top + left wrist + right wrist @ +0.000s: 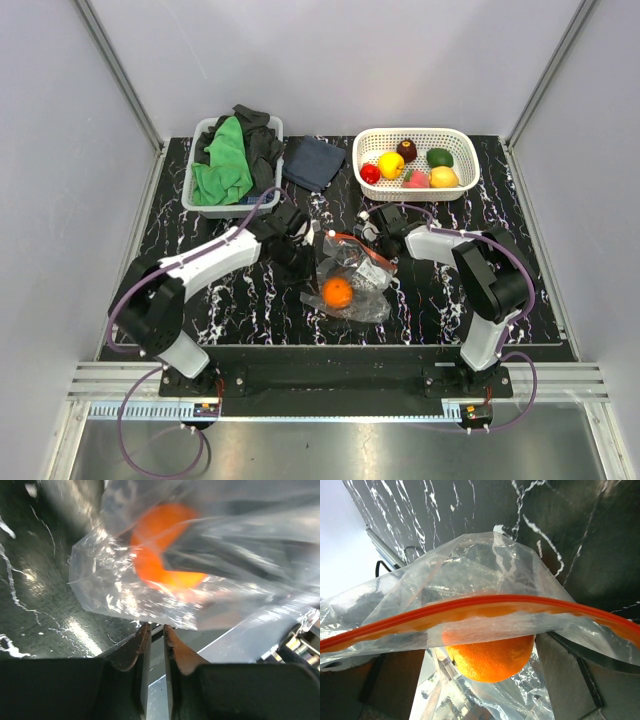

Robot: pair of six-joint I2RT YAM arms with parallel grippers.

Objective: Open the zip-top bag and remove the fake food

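Note:
The zip-top bag (366,302) sits mid-table, its red-orange zip strip (470,605) raised. An orange fake fruit (338,292) is inside it, also showing in the left wrist view (155,570) and the right wrist view (490,662). My left gripper (300,262) is at the bag's left side, its jaws nearly closed with the tips at the bag's edge (156,628). My right gripper (373,238) is open at the bag's mouth. Its fingers (580,680) lie under the zip strip on either side of the orange.
A white perforated basket (415,131) at the back right holds several fake fruits, among them red, yellow, green, pink and dark brown ones. A grey bin (190,192) of green and dark cloths stands back left, with a dark folded cloth (312,162) beside it.

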